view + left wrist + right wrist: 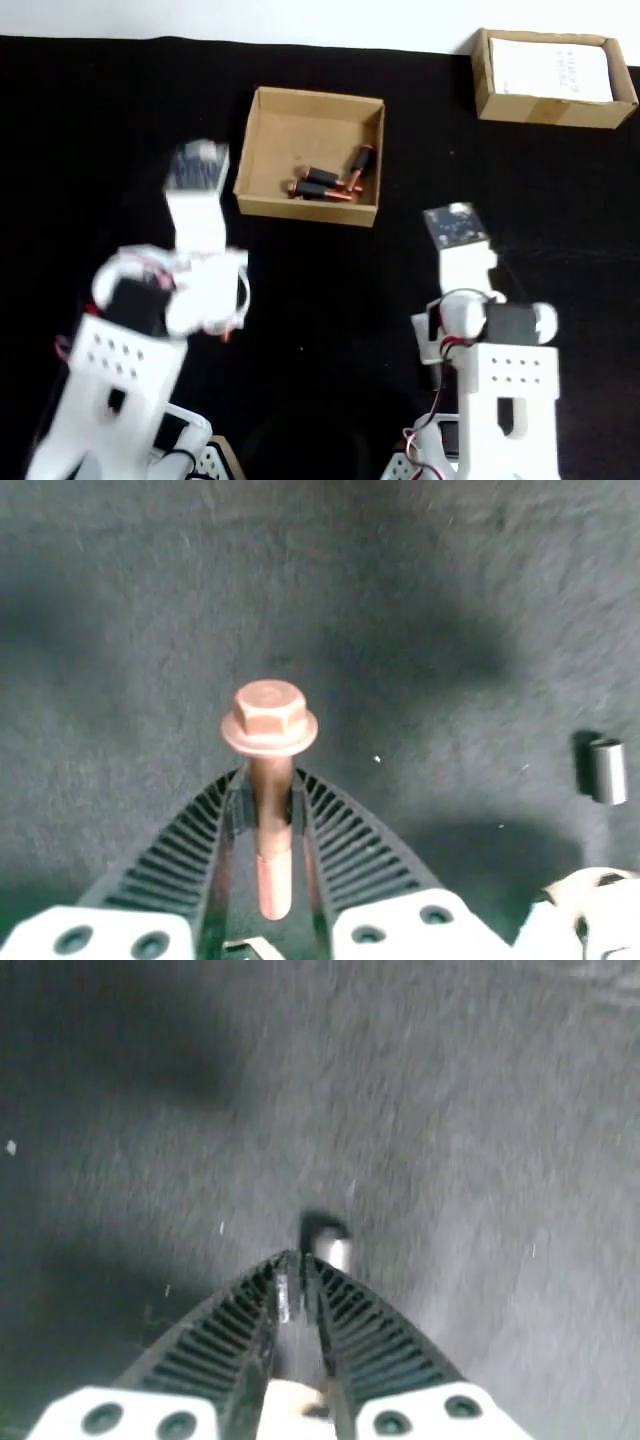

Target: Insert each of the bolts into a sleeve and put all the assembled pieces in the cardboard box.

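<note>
Black bench [330,300], near the box [300,208]: our left gripper [270,777] clenches a bolt [268,730], our right gripper [300,1260] nothing.

Nothing in these views is showing clearly enough to be read as a word, number or sign. A white sheet [552,68] is lying inside the far cardboard box [545,112] at the back right corner of the desk [330,300]. Faint grey lines of print are running across the sheet, too small to make out.
</note>
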You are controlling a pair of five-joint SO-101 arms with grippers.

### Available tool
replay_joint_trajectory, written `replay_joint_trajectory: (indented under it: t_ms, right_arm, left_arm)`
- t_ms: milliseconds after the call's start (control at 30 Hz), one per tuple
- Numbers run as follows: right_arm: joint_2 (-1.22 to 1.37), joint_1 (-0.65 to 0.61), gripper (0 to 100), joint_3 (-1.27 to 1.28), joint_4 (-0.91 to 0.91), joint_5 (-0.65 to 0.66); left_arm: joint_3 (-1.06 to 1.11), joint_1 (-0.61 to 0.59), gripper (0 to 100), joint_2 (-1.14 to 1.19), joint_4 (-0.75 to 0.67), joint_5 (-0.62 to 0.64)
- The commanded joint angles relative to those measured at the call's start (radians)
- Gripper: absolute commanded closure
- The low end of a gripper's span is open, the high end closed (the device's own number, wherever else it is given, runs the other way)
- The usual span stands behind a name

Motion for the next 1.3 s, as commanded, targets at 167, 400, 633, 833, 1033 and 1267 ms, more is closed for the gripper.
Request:
replay_joint_trajectory:
  t_ms: [167,400,633,833,1033,1267]
  right_arm:
    - [0.145,-0.010,88.2,0.015,-0.021,-0.005]
    - [0.331,-0.007,88.0,0.051,-0.082,0.035]
    - [0.409,-0.007,87.9,0.094,-0.166,0.038]
    - [0.410,-0.005,87.9,0.104,-0.185,0.038]
    - [0.412,-0.007,87.9,0.205,-0.297,0.055]
    - [0.414,-0.007,91.5,0.269,-0.371,0.121]
  left_arm:
    - [0.182,-0.007,99,-0.065,-0.215,0.000]
    - [0.191,-0.010,99,-0.065,-0.226,0.000]
    - [0.280,-0.013,99,-0.067,-0.272,0.000]
    - [0.318,-0.013,99,-0.070,-0.299,-0.005]
    - [0.331,-0.015,99,-0.070,-0.299,-0.006]
    - [0.418,-0.015,99,-0.071,-0.362,-0.006]
